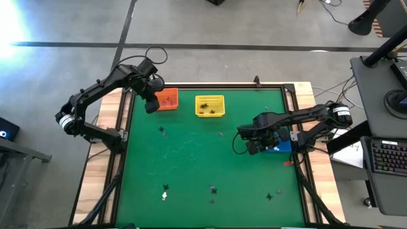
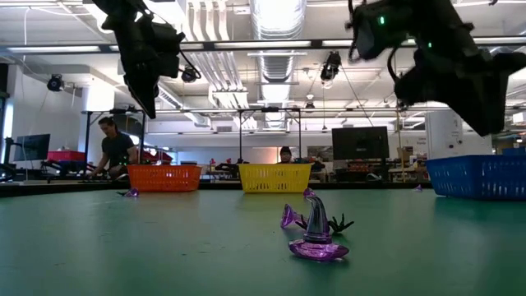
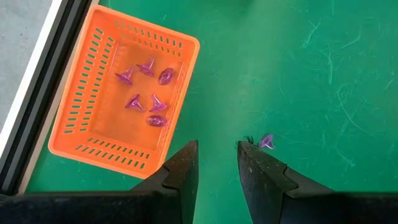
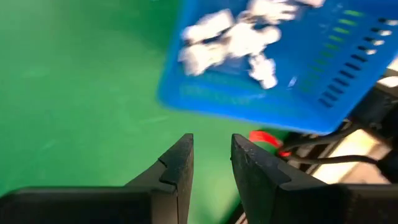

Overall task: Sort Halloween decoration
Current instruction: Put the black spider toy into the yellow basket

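Note:
Tiny trinkets lie scattered on the green table: a purple witch hat (image 2: 317, 238) stands on its brim near the low camera, another purple one (image 3: 267, 141) lies just beyond my left fingers, and more (image 1: 165, 191) sit near the near edge. Several purple trinkets (image 3: 147, 93) lie in the orange basket (image 3: 84, 134); white ones (image 4: 230, 37) fill the blue basket (image 4: 323, 93); dark ones (image 1: 205, 108) sit in the yellow basket (image 1: 210, 98). My left gripper (image 3: 217, 163) hovers open beside the orange basket. My right gripper (image 4: 211, 158) hovers open by the blue basket.
The three baskets stand along the far and right parts of the table. A raised frame (image 1: 121, 137) edges the mat. A red object (image 4: 267, 140) and cables lie beside the blue basket. People (image 2: 115, 148) work at benches in the room behind. Open mat spreads across the middle.

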`<state>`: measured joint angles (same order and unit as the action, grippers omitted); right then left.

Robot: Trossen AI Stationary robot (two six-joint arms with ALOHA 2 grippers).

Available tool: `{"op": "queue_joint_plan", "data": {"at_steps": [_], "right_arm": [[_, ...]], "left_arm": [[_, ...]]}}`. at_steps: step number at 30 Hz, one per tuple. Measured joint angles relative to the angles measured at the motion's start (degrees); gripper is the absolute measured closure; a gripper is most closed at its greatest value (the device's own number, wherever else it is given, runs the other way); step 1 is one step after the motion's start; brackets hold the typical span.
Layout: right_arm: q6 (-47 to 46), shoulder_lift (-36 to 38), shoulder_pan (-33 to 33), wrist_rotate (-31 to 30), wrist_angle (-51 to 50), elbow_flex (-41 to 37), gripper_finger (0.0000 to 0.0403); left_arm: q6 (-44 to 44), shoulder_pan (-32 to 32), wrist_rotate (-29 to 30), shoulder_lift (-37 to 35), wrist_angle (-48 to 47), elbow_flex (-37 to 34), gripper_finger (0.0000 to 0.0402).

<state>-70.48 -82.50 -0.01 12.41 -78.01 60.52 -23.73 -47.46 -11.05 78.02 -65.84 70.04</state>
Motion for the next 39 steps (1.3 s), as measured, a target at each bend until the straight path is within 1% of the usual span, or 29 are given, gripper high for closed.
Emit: {"op": "queue_joint_plan", "data": {"at_steps": [4, 10, 13, 18, 21, 24, 26, 29, 33, 39], "right_arm": [[-2.5, 0.0, 4.1, -1.1, 0.1, 5.0, 0.0303], [-10.1, 0.0, 11.9, -5.0, 0.1, 11.3, 0.0303], [-14.9, 0.0, 16.9, -5.2, 0.1, 11.8, 0.0303], [-25.3, -0.1, 24.4, -4.5, 0.2, 10.6, 0.0303], [-29.0, -0.1, 28.0, -4.4, 1.8, 10.6, 0.0303], [-30.3, -0.1, 30.8, -4.5, 5.1, 10.6, 0.0305], [-29.3, -0.1, 32.3, -4.5, 6.5, 10.6, 0.0308], [-29.4, -0.1, 34.3, -4.5, 6.5, 10.5, 0.0307], [-30.4, -0.9, 36.2, -4.4, 6.4, 10.4, 0.0288], [-27.6, -4.8, 39.9, -1.6, 7.6, 10.4, 0.0256]], "left_arm": [[0.0, 0.0, 0.0, 0.0, 0.0, 0.0, 0.0308], [0.0, 0.0, 0.0, 0.0, 0.0, 0.0, 0.0308], [0.0, 0.0, 0.0, 0.0, 0.0, 0.0, 0.0308], [0.0, 0.0, 0.0, 0.0, 0.2, 0.0, 0.0308], [0.0, 0.0, 0.0, 0.0, 0.3, 0.0, 0.0308], [0.0, 0.0, 0.0, 0.0, 0.3, 0.0, 0.0308], [0.0, 0.0, 0.0, 0.0, 0.3, 0.0, 0.0308], [0.0, 0.0, 0.0, 0.0, 0.3, 0.0, 0.0308], [0.1, 0.0, 0.0, 0.0, 0.1, 0.0, 0.0308], [0.6, 0.0, 0.0, 0.0, -0.9, 0.0, 0.0308]]}}
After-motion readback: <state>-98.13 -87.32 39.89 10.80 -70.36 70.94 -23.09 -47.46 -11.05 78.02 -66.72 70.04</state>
